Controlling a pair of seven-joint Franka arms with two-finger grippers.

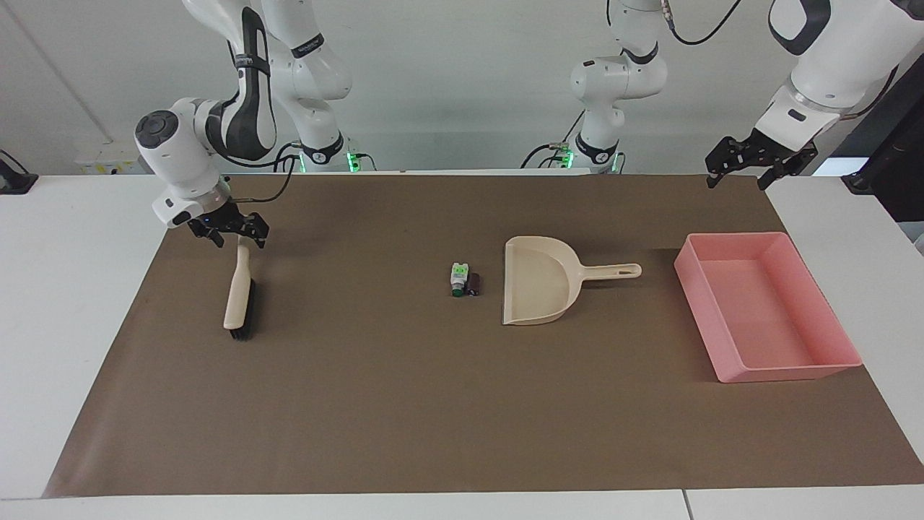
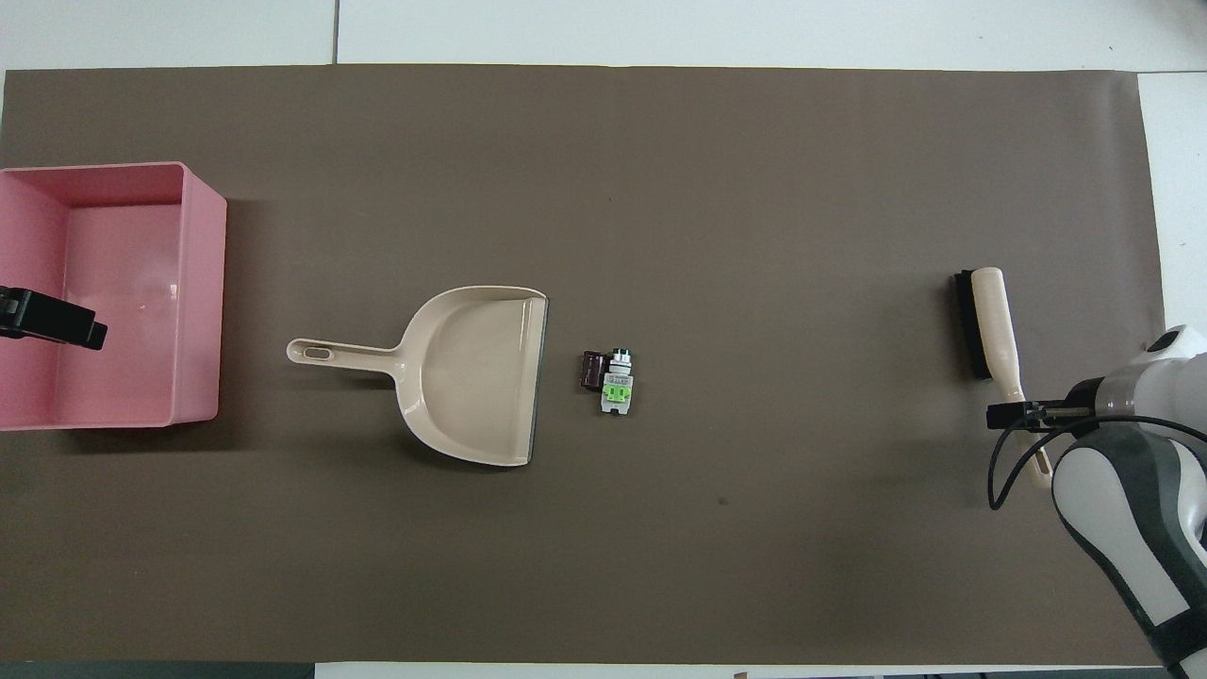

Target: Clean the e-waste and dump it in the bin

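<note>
The e-waste lies mid-mat: a white-and-green cylinder (image 1: 458,278) (image 2: 617,389) touching a maroon-brown cylinder (image 1: 473,282) (image 2: 591,370), just off the open lip of the beige dustpan (image 1: 538,289) (image 2: 471,372). The pink bin (image 1: 787,370) (image 2: 200,292) stands at the left arm's end. A beige brush (image 1: 238,292) (image 2: 995,325) lies at the right arm's end. My right gripper (image 1: 232,238) (image 2: 1018,415) is open, low over the brush handle's end, fingers either side of it. My left gripper (image 1: 738,180) (image 2: 57,321) is open and empty, raised over the bin.
A brown mat (image 1: 375,404) covers most of the white table (image 1: 72,289). The dustpan's handle points toward the bin. The bin holds nothing.
</note>
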